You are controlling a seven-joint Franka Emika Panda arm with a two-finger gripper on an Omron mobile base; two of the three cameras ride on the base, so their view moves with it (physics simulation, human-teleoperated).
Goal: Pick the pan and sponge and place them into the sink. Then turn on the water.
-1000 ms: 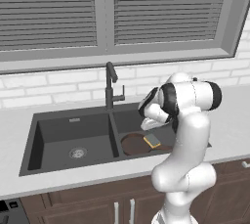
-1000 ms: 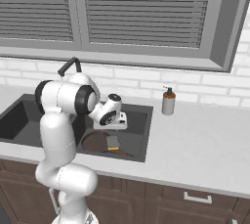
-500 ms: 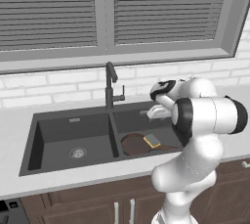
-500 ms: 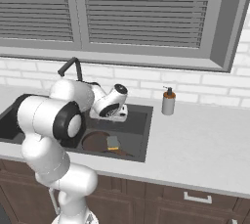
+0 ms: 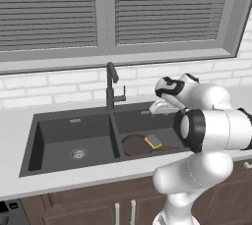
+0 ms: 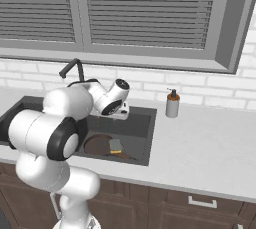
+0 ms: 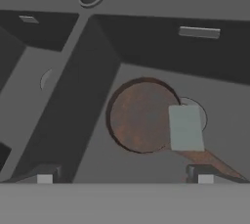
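Inside the sink's right basin, one pan, one sponge; pincer wide.

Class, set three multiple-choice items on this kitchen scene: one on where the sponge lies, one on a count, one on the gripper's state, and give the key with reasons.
1. Where does the sponge lie?
A. on the counter beside the soap dispenser
B. on the rim of the pan in the sink's right basin
C. in the left basin

2. How many basins has the sink?
A. one
B. two
C. three

3. What is the gripper's state?
A. shut on the pan's handle
B. shut on the faucet lever
C. open and holding nothing

Key: 1 B, the sponge overlaps the edge of the pan in the right basin. 2 B, a centre divider splits the sink in two. 3 C, the hand view shows the fingertips wide apart above the basin.
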